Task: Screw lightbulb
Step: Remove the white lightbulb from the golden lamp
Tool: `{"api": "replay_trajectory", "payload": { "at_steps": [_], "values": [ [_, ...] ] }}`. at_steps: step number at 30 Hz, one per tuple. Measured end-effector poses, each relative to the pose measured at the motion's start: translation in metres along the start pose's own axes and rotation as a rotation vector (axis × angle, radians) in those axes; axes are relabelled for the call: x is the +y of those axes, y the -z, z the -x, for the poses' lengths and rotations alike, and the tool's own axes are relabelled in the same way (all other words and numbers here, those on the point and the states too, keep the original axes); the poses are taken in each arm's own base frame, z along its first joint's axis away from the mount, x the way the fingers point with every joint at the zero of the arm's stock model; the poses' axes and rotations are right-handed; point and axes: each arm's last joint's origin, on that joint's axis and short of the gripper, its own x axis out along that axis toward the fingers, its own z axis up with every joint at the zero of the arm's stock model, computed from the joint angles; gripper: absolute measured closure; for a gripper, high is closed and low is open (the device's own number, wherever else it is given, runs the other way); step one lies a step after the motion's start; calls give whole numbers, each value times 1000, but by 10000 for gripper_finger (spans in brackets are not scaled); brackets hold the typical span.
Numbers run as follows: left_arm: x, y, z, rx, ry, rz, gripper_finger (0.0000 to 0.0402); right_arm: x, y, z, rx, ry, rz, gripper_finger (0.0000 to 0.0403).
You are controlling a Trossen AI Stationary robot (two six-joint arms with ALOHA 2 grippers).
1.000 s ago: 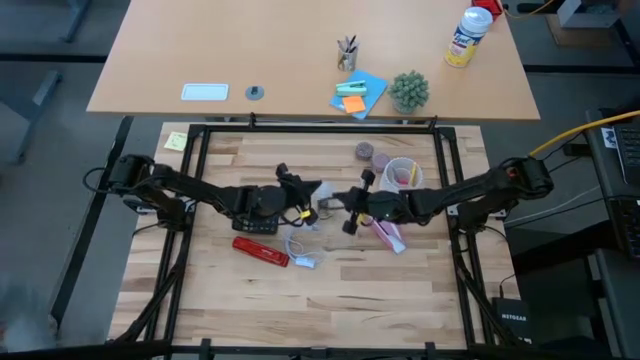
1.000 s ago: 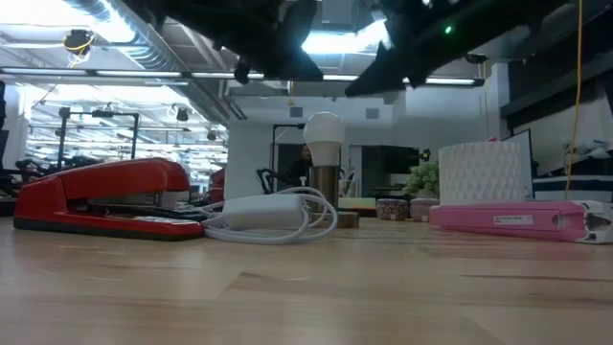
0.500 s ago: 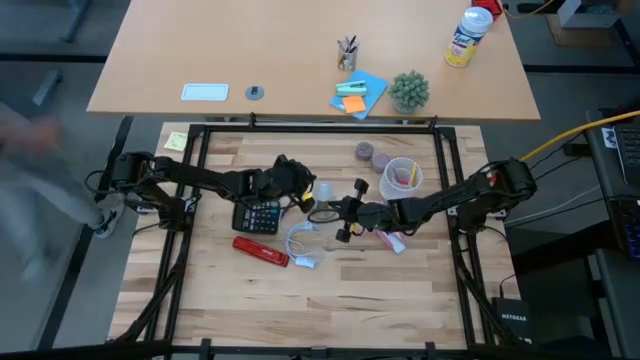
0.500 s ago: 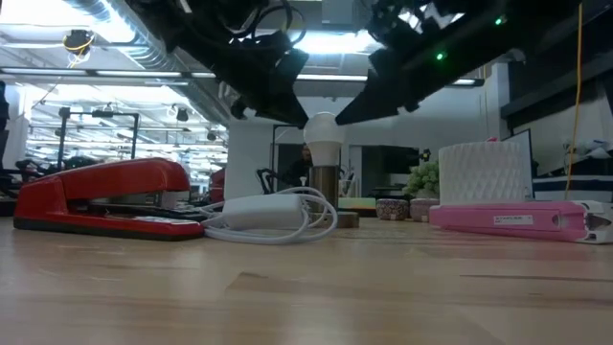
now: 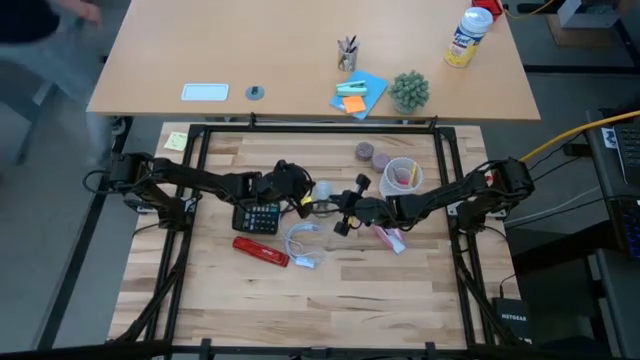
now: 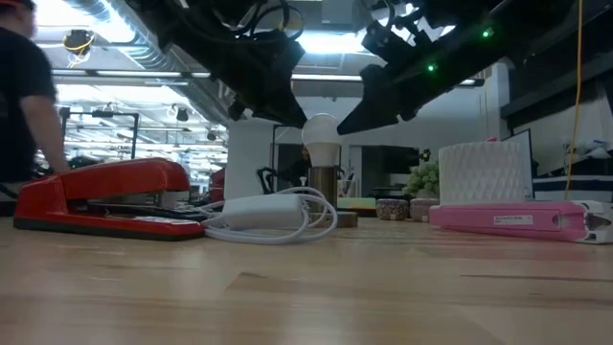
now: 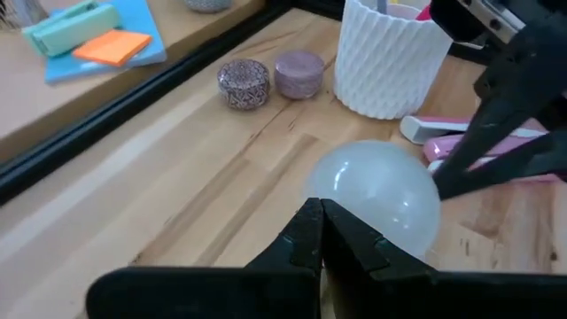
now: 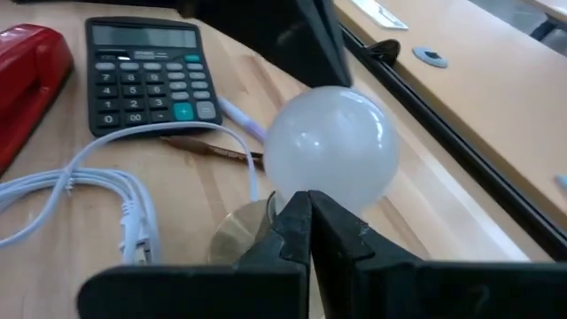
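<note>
The white lightbulb (image 6: pixel 323 136) stands upright with its metallic screw end in a brass socket (image 6: pixel 324 187) on a round base, mid-table (image 5: pixel 322 190). My left gripper (image 5: pixel 303 200) is shut, and its tips stand at the bulb's left side, near the globe's top (image 6: pixel 290 113). My right gripper (image 5: pixel 338 212) is shut, and its tips stand at the bulb's right side (image 6: pixel 352 123). In the left wrist view the bulb (image 7: pixel 381 199) shows just past my shut fingers (image 7: pixel 321 232). In the right wrist view the bulb (image 8: pixel 332 146) stands just beyond my fingers (image 8: pixel 310 221). My left gripper's shut tips slant down at the globe's upper left side (image 6: pixel 305 126); I cannot tell whether they touch it. My right gripper's shut tips slant down at the globe's upper right side (image 6: pixel 341 128); I cannot tell whether they touch it.
A black calculator (image 5: pixel 258 217) and a red stapler (image 5: pixel 261 250) lie left of the bulb, and a white charger with coiled cable (image 5: pixel 300 245) lies in front. A white ribbed cup (image 5: pixel 402 175), two small tins (image 5: pixel 370 155) and a pink flat thing (image 5: pixel 388 237) are to the right. A person passes at the far left.
Both grippers have come down toward the bulb. My left gripper has come down at the bulb's left side, with hardly any move sideways. My right gripper has come down at its right side, with hardly any move sideways. The bulb has kept still.
</note>
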Motion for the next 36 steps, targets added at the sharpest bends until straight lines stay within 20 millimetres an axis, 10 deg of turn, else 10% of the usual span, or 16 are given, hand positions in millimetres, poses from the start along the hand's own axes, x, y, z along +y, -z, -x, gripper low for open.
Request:
{"api": "replay_trajectory", "payload": {
  "at_steps": [36],
  "values": [
    [-28, -12, 13, -215, 11, -7, 401, -10, -26, 29, -100, 90, 26, 395]
  ]
}}
